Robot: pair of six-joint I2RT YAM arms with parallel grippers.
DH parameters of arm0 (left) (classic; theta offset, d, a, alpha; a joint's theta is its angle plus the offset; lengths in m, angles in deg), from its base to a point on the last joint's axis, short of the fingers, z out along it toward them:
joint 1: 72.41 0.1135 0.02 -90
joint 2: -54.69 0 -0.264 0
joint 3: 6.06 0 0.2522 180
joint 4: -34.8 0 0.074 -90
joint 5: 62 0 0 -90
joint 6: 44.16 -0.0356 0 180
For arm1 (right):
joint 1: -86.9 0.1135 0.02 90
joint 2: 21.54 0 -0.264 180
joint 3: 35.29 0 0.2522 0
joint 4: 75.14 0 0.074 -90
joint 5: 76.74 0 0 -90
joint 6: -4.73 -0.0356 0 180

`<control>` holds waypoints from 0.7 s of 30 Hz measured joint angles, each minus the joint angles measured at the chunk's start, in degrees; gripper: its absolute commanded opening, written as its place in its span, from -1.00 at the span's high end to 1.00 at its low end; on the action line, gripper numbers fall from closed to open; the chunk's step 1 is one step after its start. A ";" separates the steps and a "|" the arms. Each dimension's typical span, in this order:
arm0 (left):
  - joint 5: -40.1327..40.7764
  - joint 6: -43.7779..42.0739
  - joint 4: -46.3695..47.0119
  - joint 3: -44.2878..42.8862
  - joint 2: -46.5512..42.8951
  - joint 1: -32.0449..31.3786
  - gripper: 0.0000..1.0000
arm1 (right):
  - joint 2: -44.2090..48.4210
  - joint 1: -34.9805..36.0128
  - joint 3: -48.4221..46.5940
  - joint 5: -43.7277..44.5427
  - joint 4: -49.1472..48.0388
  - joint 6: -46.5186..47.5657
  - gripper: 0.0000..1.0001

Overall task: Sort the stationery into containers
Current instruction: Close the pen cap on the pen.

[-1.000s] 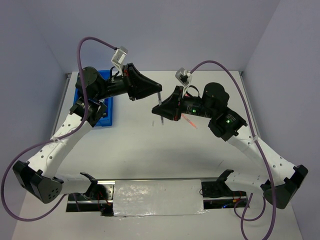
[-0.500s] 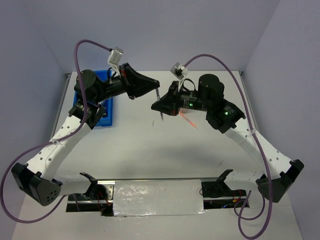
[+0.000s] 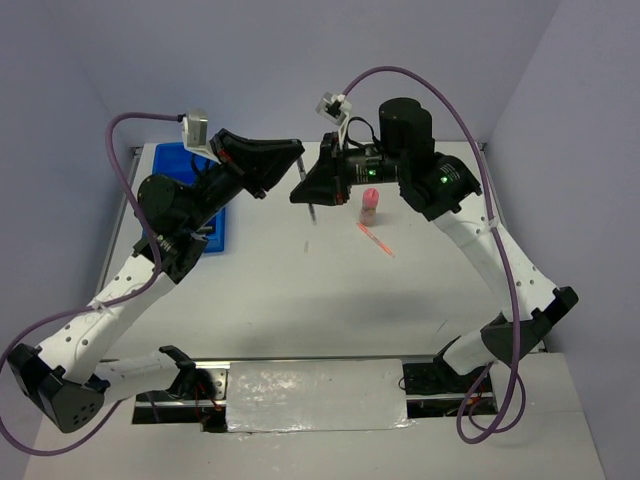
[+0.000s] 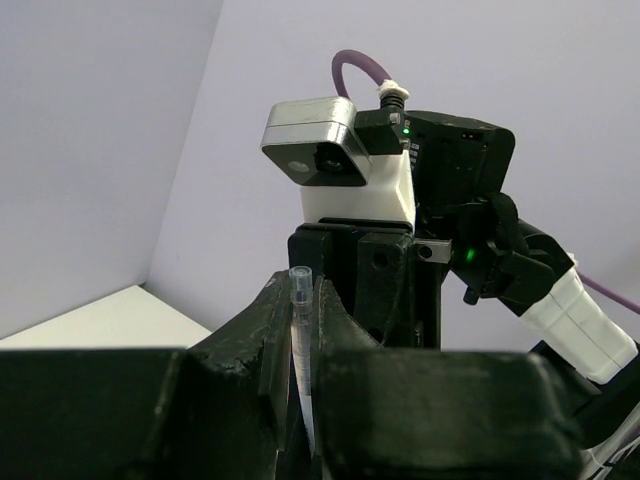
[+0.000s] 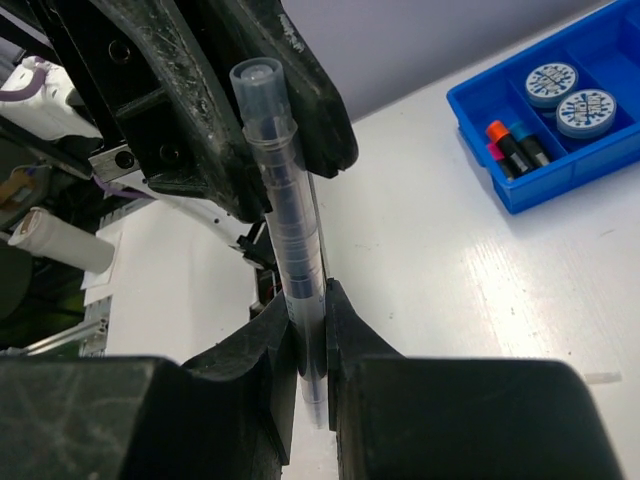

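Already 2 discs [image 5: 552, 80] and 3 highlighters [image 5: 510, 148] sit in the tray [image 5: 560, 180] at upper left, we see left gripper [image 4: 303, 300] and right gripper [image 5: 308, 310] both clenched on 1 pen [image 5: 285, 230] mid-air, and tube [image 3: 368, 205] and stick [image 3: 375, 240] lie unsorted.

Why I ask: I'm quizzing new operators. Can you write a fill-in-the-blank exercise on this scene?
1. Grippers shut on the grey pen, counting the left gripper and the right gripper: ____.
2. The ____ tray holds two round discs.
3. The pink-capped tube stands ____ on the table.
4. Beside it lies the ____ stick.
Missing words: two; blue; upright; orange.
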 measured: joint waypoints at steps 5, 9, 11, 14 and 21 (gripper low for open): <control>1.11 -1.75 -4.42 -2.51 -0.20 -0.66 0.32 | 0.57 -0.20 1.86 -1.27 -2.03 0.02 1.00; -2.23 -4.15 -19.47 -9.05 1.25 -2.27 -0.73 | 5.33 -0.22 11.96 1.57 -12.39 -0.79 1.00; -4.28 -4.28 -24.61 -11.58 2.64 -3.56 -0.81 | 7.96 -0.20 16.72 3.52 -16.76 -1.18 1.00; -5.60 -4.13 -28.98 -14.75 4.52 -3.54 -0.65 | 11.30 0.20 22.14 5.09 -20.00 -1.75 1.00; -7.89 -2.47 -27.39 -12.76 4.37 -2.78 -0.38 | 14.36 0.42 24.76 6.73 -21.90 -2.38 1.00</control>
